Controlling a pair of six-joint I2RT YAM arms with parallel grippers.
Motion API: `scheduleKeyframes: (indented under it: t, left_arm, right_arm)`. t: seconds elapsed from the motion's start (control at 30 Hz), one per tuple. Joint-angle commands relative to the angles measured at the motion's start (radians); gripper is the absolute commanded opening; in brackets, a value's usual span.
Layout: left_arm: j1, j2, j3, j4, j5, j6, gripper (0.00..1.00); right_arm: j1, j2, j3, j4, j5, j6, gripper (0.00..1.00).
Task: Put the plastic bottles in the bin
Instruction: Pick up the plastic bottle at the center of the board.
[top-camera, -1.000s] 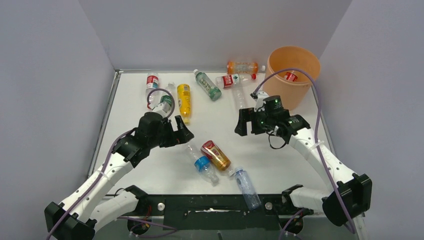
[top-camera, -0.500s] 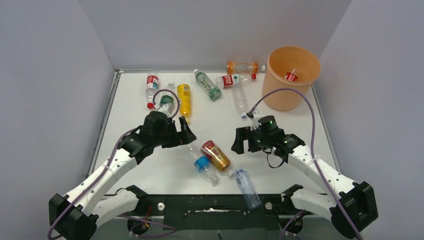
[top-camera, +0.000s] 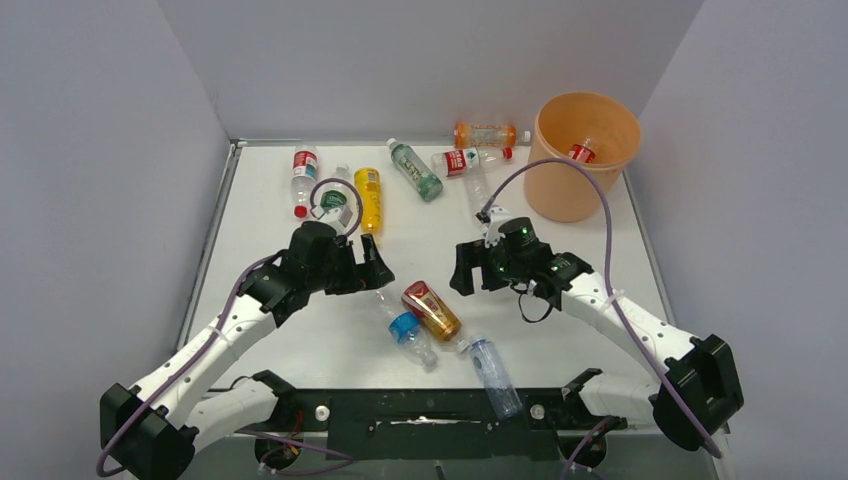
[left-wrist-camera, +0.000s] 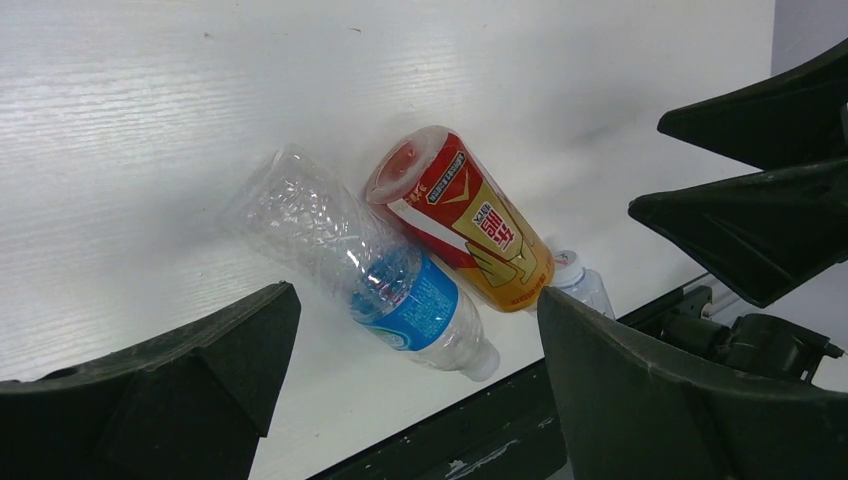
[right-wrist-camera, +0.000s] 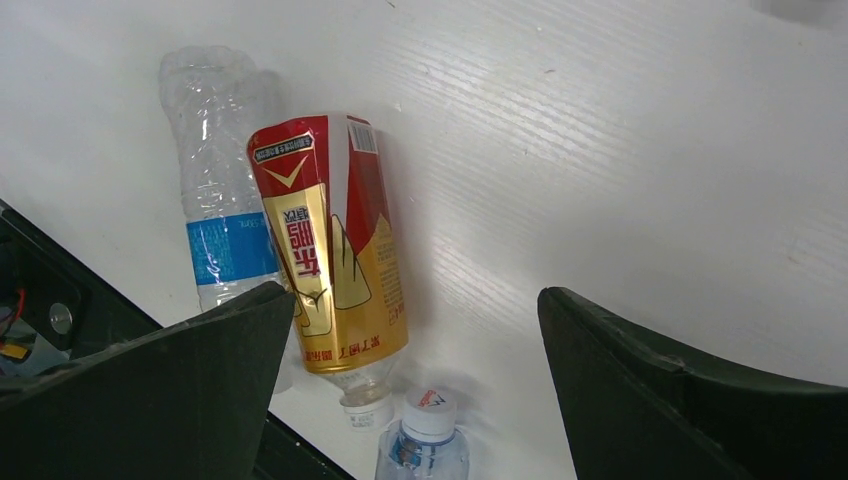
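The left gripper (top-camera: 376, 268) stands wide open and empty just left of the red-gold bottle (top-camera: 431, 310). The right gripper (top-camera: 464, 276), equally wide and empty, hovers just right of it. The red-gold bottle's label carries Chinese characters. It lies against a clear blue-label bottle (top-camera: 403, 322), with a bluish bottle (top-camera: 493, 375) at its neck.

Seven more lie farther back: two red-label bottles (top-camera: 303, 168) (top-camera: 466, 160), two green-label bottles (top-camera: 415, 170) (top-camera: 333, 203), one yellow bottle (top-camera: 368, 198), one orange bottle (top-camera: 487, 133) and one plain clear bottle (top-camera: 479, 192). Their print is too small to read.

The bin (top-camera: 565, 195) stands at the far right, with one red-labelled bottle (top-camera: 582, 153) inside.
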Motion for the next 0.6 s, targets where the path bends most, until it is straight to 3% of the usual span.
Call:
scheduleKeyframes:
  t: [0.0,0.23,0.57]
  left_arm:
    - [-0.003,-0.022,0.000,0.053,0.001,0.030,0.91]
    - [-0.002,-0.025,-0.038,0.107,-0.010,0.000,0.91]
    - [-0.003,0.000,-0.048,0.137,-0.002,-0.031,0.91]
  right_arm:
    - [0.056,0.042,0.070,0.030,0.039,-0.049,0.97]
    - [0.228,0.110,0.090,0.019,0.196,-0.091,0.96]
    - [0.342,0.172,0.069,0.057,0.239,-0.104,0.97]
